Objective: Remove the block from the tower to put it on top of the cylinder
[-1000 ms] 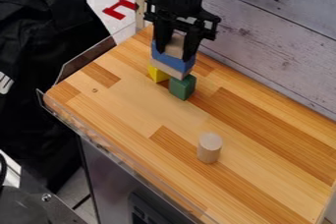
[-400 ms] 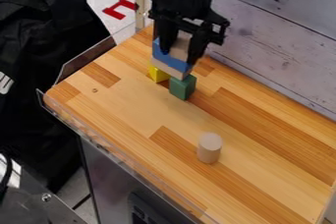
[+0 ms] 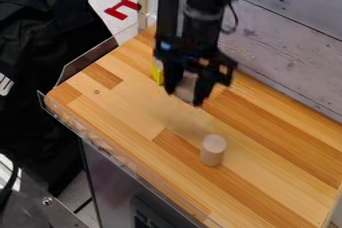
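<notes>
The gripper [image 3: 184, 97] hangs over the back left part of the wooden table, in front of the tower. It is shut on a pale wooden block [image 3: 186, 88], held between its two fingers. Behind it the tower is mostly hidden; a yellow block [image 3: 157, 72] and a small patch of the blue block [image 3: 165, 46] show at the arm's left edge. The green block is hidden. Nearer the camera and to the right of the gripper, the pale wooden cylinder [image 3: 213, 150] stands upright, apart from the gripper.
A low clear guard [image 3: 120, 158] runs along the table's front left edge. A whitewashed plank wall [image 3: 294, 54] borders the back right side. A red bracket-shaped piece [image 3: 123, 9] lies beyond the table, and black cloth [image 3: 50, 67] hangs at the left.
The gripper has moved toward the camera and slightly right, carrying the pale block off the tower's top. The arm now covers most of the tower. The cylinder has stayed put.
</notes>
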